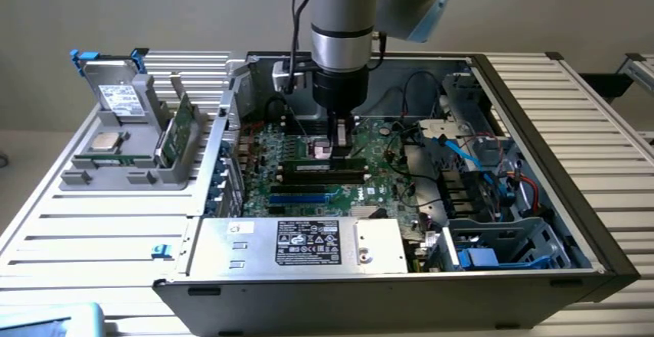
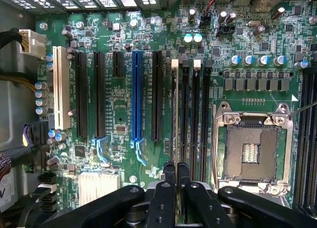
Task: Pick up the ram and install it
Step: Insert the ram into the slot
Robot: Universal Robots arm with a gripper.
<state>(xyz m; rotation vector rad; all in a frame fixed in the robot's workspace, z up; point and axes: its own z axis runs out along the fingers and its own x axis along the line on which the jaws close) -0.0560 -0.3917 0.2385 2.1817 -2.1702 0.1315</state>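
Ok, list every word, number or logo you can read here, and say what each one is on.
Only one word here can be read with certainty.
Black label on the power supply: lines of print and logos, too small to read.
Sticker on the grey holder: too small to read.
White printing on the motherboard: "DELL"; the rest is too small to read.

Exterior view: soft, even light; case interior shaded beneath my arm. Wrist view: motherboard brightly lit, my gripper dark, the ram edge glinting pale.
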